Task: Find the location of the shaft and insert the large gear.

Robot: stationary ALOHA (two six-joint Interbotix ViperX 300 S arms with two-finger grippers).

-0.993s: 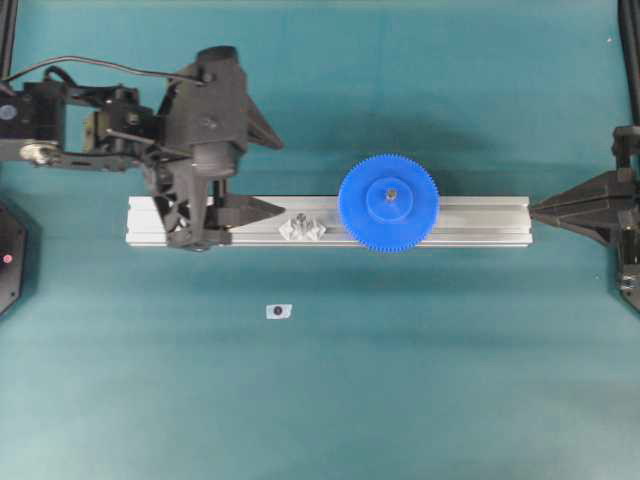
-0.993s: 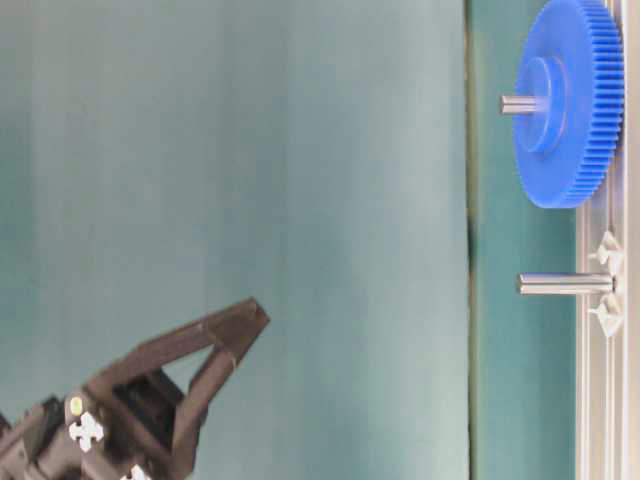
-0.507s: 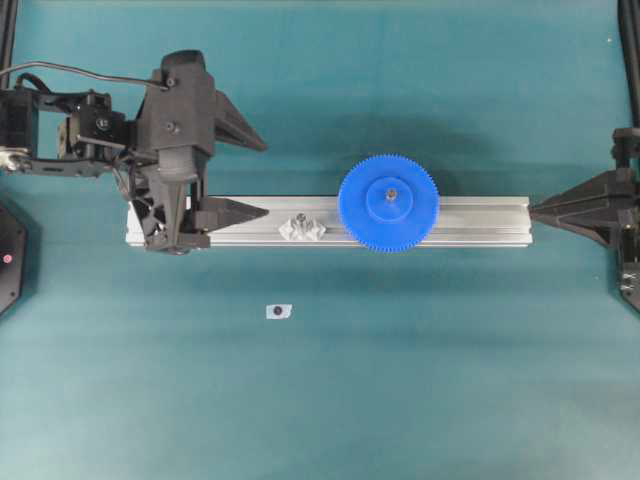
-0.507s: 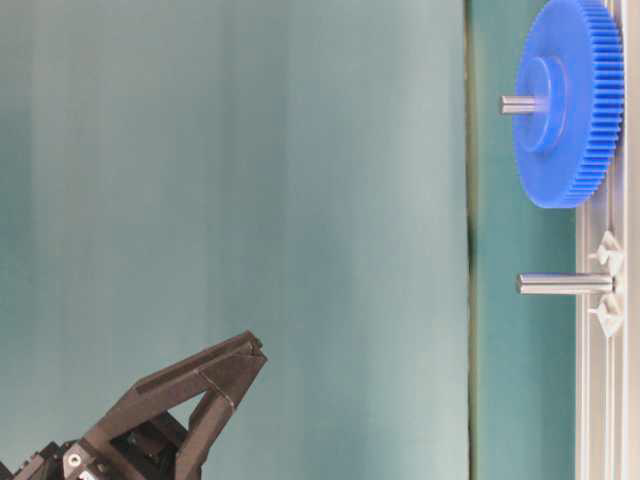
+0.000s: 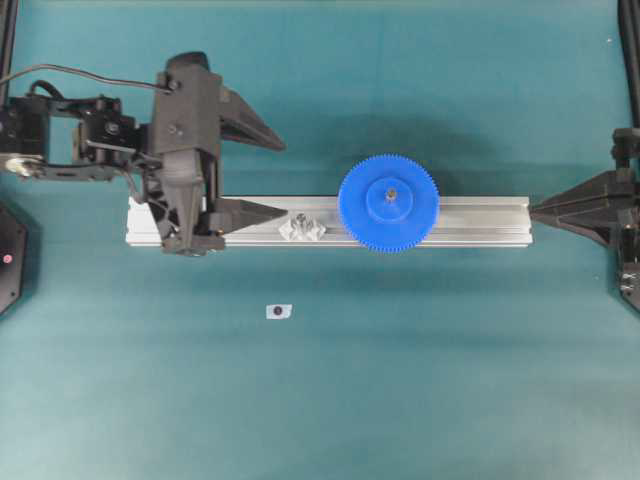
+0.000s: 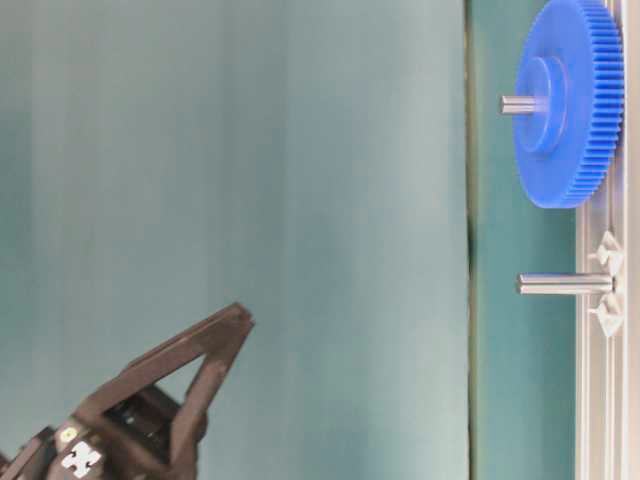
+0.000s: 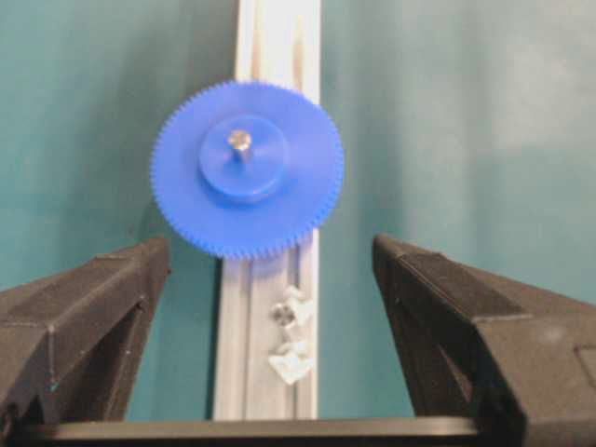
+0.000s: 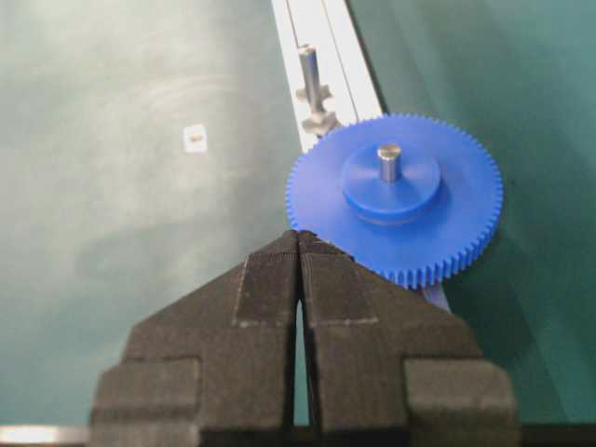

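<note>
One large gear (image 5: 388,203), bright blue, sits on the aluminium rail (image 5: 480,221), with a metal pin poking up through its hub. Two pins stand on that rail: the one through the gear, and a bare shaft (image 6: 563,284) on a clear mount just beside the gear. One small white tag (image 5: 279,311) lies on the teal tabletop (image 5: 420,380), apart from the rail. Two claws show. The left claw (image 5: 262,176) hangs released over the rail's end, grasping nothing. The right claw (image 8: 299,244) is clenched and empty, off the rail's opposite end.
</note>
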